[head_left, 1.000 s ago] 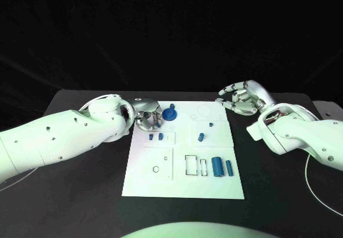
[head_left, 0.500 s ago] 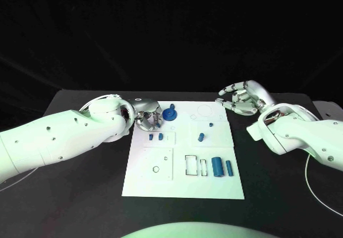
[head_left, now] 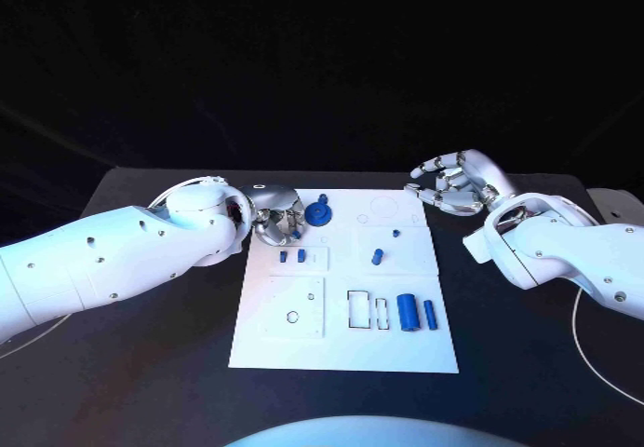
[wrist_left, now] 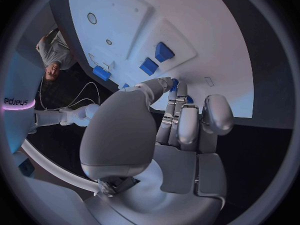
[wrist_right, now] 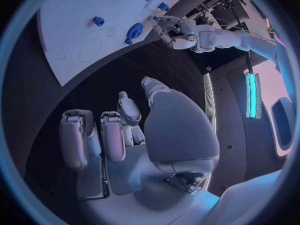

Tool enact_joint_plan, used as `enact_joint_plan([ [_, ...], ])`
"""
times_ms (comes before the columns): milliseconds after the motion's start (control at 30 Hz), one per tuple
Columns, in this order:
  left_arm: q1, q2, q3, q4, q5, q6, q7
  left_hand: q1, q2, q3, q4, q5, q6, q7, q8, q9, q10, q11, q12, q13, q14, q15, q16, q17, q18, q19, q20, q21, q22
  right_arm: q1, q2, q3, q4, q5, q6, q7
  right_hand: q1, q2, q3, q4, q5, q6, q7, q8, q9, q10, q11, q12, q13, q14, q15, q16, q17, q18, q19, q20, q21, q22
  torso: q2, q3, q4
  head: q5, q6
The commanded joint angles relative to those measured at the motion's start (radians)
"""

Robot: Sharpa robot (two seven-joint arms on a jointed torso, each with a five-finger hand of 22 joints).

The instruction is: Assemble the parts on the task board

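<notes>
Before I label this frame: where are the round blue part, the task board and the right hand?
round blue part [head_left: 318,214], head view, its disc face
task board [head_left: 336,345], head view, bare near edge
right hand [head_left: 454,184], head view, palm middle

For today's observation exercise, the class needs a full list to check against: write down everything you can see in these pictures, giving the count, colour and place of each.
Table: one, black, under everything.
Task board: one, white, middle of the table.
Round knob-like part: one, blue, far end of the board, just beside the left hand.
Small block parts: two, blue, side by side in the board's left half, near the left hand.
Small slanted part: one, blue, right of the board's middle.
Cylinder parts: two, blue, one thick and one thin, lying side by side in the board's near right part.
Left hand: one, silver, at the board's far left corner, fingers curled downward; whether it holds anything cannot be told.
Right hand: one, silver, off the board's far right corner, fingers apart, holding nothing.
</notes>
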Motion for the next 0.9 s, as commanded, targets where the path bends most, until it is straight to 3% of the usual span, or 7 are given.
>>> enact_joint_plan([
  [33,0.000,0.001,0.000,0.002,0.001,0.014,0.006,-0.009,-0.002,-0.007,0.002,-0.004,-0.002,0.000,-0.007,-0.001,-0.010,0.001,-0.008,-0.001,-0.004,0.006,0.002,-0.003,-0.014,-0.009,-0.001,-0.005,-0.002,-0.001,0.001,0.000,0.000,-0.006,0.004,0.007,-0.007,-0.001,0.005,0.000,0.004,0.001,-0.006,0.004,-0.001,0.003,0.000,-0.002,-0.001,0.073,-0.006,-0.006,0.146,0.017,0.060,-0.004,-0.003,0.203,0.000,-0.0002,-0.0003,0.000,-0.001],
  [400,0.000,0.001,0.000,0.002,0.001,0.004,0.012,-0.022,-0.021,-0.011,0.005,-0.002,-0.055,0.011,-0.053,-0.021,-0.042,0.013,-0.043,-0.008,-0.016,0.017,-0.001,-0.022,-0.009,-0.023,0.009,-0.024,-0.027,-0.001,0.001,0.000,0.000,-0.006,0.003,0.007,-0.007,-0.002,0.006,0.000,0.004,0.000,-0.006,0.004,-0.001,0.000,0.001,-0.007,-0.005,0.073,-0.006,-0.007,0.145,0.017,0.059,-0.004,-0.005,0.202,0.000,0.0000,-0.0006,-0.001,0.001],
  [900,-0.001,-0.010,0.000,0.010,0.002,-0.014,0.013,-0.028,-0.026,-0.015,0.009,-0.002,-0.065,0.023,-0.067,-0.028,-0.061,0.025,-0.059,-0.011,-0.018,0.027,0.001,-0.026,-0.006,-0.031,0.018,-0.035,-0.043,-0.001,0.000,0.000,-0.004,-0.007,0.012,0.002,-0.004,-0.004,0.009,-0.001,0.003,-0.003,-0.005,0.004,-0.002,-0.027,0.001,-0.048,-0.039,0.069,-0.006,-0.015,0.134,0.020,0.056,-0.005,-0.014,0.196,0.000,-0.0012,-0.0005,-0.001,0.000],
])
